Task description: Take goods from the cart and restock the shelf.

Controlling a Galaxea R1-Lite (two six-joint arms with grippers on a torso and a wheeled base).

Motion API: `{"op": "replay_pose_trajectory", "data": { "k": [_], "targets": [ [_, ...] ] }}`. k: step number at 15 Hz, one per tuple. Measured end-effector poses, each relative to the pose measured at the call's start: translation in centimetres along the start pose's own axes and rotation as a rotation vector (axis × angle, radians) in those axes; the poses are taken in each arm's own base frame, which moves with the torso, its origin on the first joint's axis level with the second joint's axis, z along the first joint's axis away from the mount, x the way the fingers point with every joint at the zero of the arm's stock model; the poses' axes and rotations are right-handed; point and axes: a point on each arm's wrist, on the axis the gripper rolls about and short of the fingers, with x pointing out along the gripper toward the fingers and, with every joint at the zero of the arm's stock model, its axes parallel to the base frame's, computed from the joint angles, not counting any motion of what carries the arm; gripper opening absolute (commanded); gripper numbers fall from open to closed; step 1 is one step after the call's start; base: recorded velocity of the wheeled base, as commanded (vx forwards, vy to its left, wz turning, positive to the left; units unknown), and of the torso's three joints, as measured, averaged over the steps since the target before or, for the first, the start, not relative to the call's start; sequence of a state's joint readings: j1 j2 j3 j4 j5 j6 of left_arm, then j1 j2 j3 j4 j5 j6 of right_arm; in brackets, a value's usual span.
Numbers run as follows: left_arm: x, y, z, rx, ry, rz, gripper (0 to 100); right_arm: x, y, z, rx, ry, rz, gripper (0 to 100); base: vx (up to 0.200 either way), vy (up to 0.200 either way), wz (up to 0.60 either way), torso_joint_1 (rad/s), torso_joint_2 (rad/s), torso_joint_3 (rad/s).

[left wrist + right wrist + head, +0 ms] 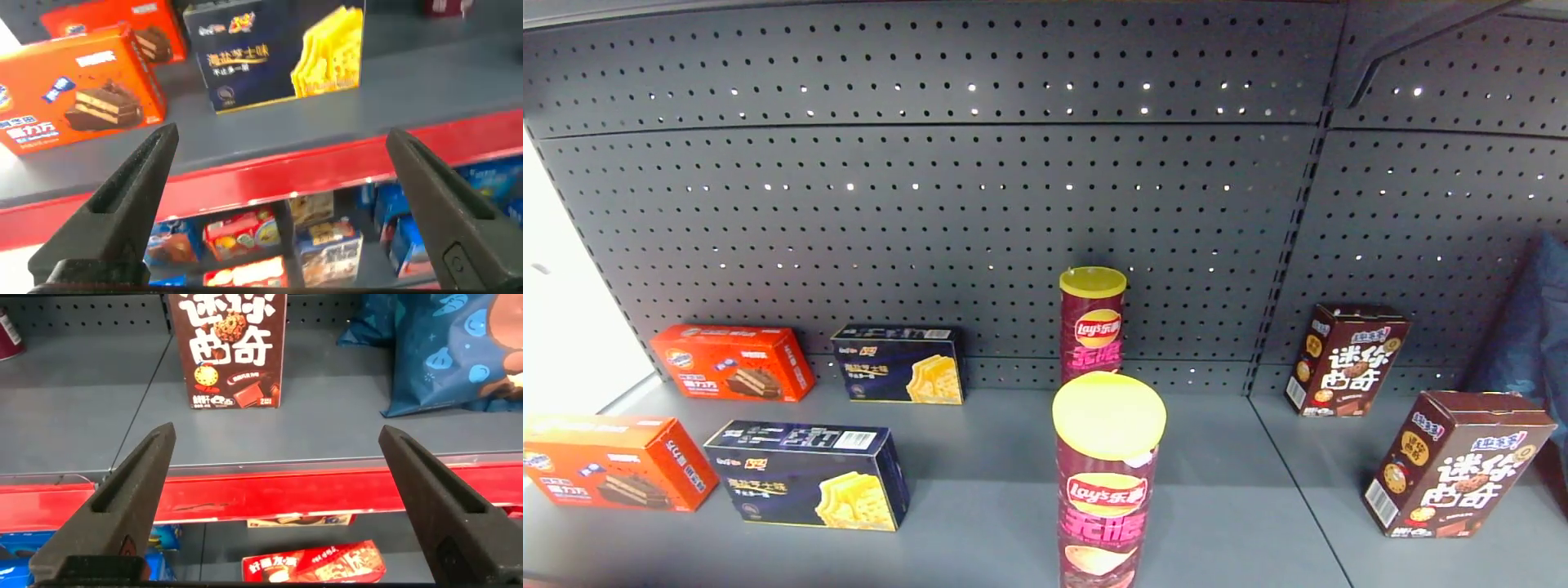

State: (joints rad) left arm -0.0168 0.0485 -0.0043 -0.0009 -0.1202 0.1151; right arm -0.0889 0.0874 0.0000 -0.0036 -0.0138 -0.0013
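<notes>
On the grey shelf (980, 498) stand two maroon chip cans with yellow lids, one in front (1106, 482) and one behind (1092, 323). To the left lie two orange cake boxes (613, 462) (733, 362) and two dark blue cracker boxes (810, 474) (900, 364). Two brown cookie boxes (1344, 359) (1459, 463) stand at the right. My left gripper (282, 159) is open and holds nothing, in front of the shelf edge near an orange box (78, 94) and a blue box (274, 53). My right gripper (278, 453) is open too, facing a brown cookie box (229, 347).
A blue bag (445, 351) lies on the shelf at the far right. A red front rail (286, 494) edges the shelf, and a lower shelf beneath it holds more packets (245, 237). A perforated grey back panel (931, 204) closes the rear.
</notes>
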Motion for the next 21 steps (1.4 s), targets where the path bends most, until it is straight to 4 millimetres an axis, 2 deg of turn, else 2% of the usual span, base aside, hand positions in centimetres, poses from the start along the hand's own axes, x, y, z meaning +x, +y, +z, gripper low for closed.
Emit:
{"op": "replay_pose_trajectory", "data": {
  "k": [3, 8, 10, 21],
  "targets": [
    [-0.28, 0.26, -0.14, -0.014, -0.021, 0.164, 100, 0.00, 0.00, 0.00, 0.001, 0.000, -0.001, 100, 0.000, 0.000, 0.00, 0.000, 0.00, 0.000],
    [-0.38, 0.21, -0.20, -0.025, -0.032, 0.155, 100, 0.01, 0.00, 0.00, -0.003, 0.001, -0.001, 100, 0.000, 0.000, 0.00, 0.000, 0.00, 0.000],
    [-0.38, 0.20, -0.20, -0.053, -0.035, 0.151, 100, 0.01, 0.00, 0.00, -0.002, 0.001, -0.002, 100, -0.200, 0.000, 0.00, 0.000, 0.00, 0.002],
    [-0.39, 0.21, -0.15, -0.107, -0.043, 0.154, 100, 0.02, 0.00, 0.01, -0.003, 0.002, 0.002, 100, 0.000, 0.000, -0.05, -0.001, 0.00, 0.006]
  ]
}}
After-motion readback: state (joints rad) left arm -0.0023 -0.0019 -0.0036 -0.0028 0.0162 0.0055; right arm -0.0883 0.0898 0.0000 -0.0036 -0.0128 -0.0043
